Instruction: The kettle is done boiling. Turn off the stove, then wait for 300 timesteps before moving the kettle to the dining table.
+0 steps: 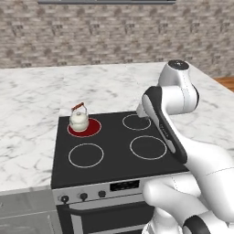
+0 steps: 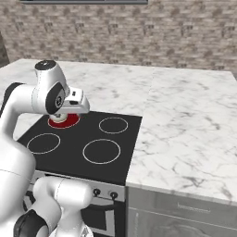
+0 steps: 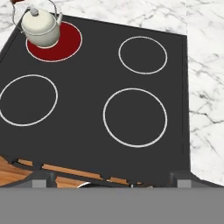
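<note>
- Four white-ringed burners are showing on the stove [image 1: 116,148], and the back-left burner [image 3: 59,43] is glowing red.
- The kettle [image 1: 79,119] is sitting upright on that red burner, toward its left edge in the hand view, with its handle arching over it.
- The gripper [image 3: 111,180] is hanging above the cooktop's front edge, its fingertips [image 3: 40,180] standing spread wide and pinching nothing.
- Marble counter [image 2: 190,129] is lying on both sides of the stove.

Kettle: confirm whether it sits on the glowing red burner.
Yes, the kettle stands on the red-lit rear left burner of the stove.
</note>
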{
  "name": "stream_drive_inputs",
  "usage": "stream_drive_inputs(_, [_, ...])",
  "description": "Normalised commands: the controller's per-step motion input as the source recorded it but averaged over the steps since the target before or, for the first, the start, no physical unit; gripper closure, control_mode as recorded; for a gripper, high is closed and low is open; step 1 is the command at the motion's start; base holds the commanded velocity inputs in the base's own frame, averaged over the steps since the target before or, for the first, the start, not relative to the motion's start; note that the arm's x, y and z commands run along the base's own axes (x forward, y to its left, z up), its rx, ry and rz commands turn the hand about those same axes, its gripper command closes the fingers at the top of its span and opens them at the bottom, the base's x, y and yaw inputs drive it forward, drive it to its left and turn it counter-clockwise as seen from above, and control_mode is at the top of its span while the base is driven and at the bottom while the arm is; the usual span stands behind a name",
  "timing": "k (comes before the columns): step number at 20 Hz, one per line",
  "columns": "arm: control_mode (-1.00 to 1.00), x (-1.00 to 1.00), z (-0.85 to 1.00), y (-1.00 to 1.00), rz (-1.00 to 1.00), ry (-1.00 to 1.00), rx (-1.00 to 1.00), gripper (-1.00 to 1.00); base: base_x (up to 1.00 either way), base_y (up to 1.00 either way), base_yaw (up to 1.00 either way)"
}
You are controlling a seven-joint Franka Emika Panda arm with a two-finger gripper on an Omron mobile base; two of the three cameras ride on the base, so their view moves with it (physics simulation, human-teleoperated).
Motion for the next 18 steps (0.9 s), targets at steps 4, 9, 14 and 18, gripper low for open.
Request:
stream_drive_inputs(4, [1.00,0.00,0.00,0.00,0.00,0.00,0.00,-1.00,0.00,-0.16,0.02])
stream_drive_inputs(9, [-1.00,0.00,0.00,0.05,0.00,0.00,0.00,-1.00,0.00,0.00,0.00])
stream_drive_inputs(14, [-1.00,0.02,0.00,0.35,0.02,0.00,-0.04,-1.00,0.00,0.00,0.00])
stream_drive_inputs(18, [-1.00,0.09,0.00,0.47,0.05,0.01,-0.07,-1.00,0.00,0.00,0.00])
